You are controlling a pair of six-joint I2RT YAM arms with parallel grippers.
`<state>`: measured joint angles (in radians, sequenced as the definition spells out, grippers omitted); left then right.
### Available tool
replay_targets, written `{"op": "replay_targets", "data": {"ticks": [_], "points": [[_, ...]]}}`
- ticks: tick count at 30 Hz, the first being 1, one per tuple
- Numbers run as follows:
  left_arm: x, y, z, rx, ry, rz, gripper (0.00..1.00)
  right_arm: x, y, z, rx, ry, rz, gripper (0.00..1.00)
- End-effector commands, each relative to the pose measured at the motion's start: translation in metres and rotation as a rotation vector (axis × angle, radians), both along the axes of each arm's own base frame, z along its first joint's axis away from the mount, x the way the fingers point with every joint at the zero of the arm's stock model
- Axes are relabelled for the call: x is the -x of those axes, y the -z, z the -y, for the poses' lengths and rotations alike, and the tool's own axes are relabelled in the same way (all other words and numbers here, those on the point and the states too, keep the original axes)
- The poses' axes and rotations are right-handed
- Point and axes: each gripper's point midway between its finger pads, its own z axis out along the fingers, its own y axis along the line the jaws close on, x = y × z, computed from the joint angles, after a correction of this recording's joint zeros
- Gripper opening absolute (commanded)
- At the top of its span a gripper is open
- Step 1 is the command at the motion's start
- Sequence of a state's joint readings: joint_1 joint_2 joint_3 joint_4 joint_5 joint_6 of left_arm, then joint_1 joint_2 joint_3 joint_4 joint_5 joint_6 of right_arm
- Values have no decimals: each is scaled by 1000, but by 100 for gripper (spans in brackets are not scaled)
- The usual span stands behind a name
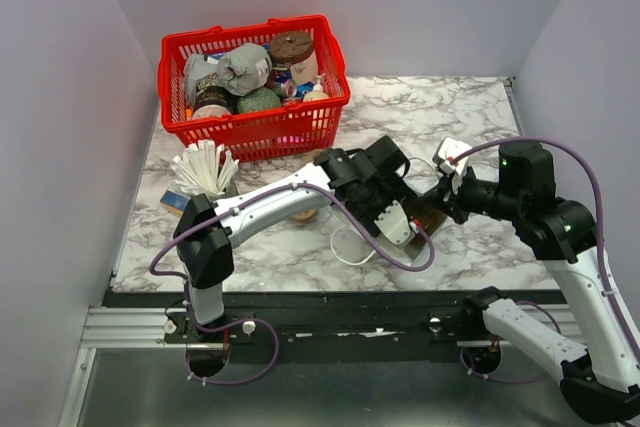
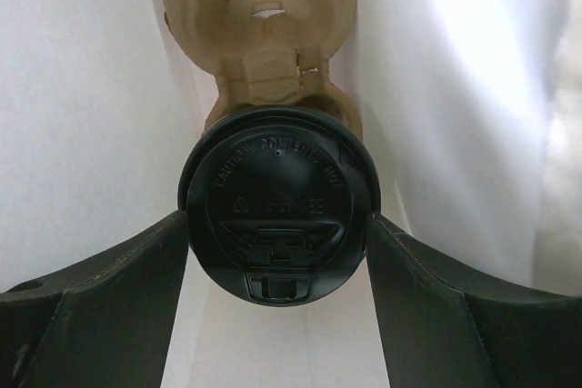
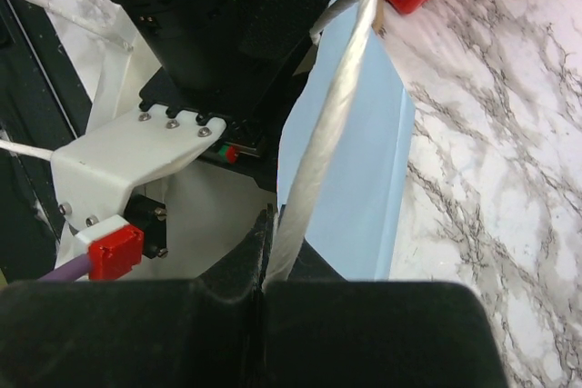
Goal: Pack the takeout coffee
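takeout coffee (image 2: 277,197): black-lidded, inside white paper bag (image 2: 82,115), at near socket of cardboard cup carrier (image 2: 264,15)
left gripper (image 2: 277,224): inside bag, jaws wide, touching both sides of the coffee
right gripper (image 3: 264,283): pinched tight on bag handle (image 3: 327,124)
red basket (image 1: 255,129): 11 o'clock on surface (image 1: 480,117), full of mixed goods
grey cup (image 1: 228,190): 9 o'clock, white stirrers (image 1: 203,167)

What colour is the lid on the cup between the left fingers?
Black, with raised lettering; the lid shows best in the left wrist view.
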<state>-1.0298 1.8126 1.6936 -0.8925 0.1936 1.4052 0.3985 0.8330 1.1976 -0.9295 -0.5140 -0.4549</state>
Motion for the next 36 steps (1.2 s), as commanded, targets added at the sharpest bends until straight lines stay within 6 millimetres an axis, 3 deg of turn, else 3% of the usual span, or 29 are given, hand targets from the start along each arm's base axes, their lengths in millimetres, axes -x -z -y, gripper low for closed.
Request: {"op": "replay_targets", "data": {"ticks": [1, 27, 36], "points": [[-10, 7, 13, 49, -37, 14, 0, 9, -1, -4, -17, -28, -25, 0], [-65, 47, 40, 85, -172, 64, 0, -2, 22, 12, 77, 66, -83, 0], [-77, 55, 34, 67, -264, 55, 3, -4, 22, 13, 81, 77, -85, 1]]}}
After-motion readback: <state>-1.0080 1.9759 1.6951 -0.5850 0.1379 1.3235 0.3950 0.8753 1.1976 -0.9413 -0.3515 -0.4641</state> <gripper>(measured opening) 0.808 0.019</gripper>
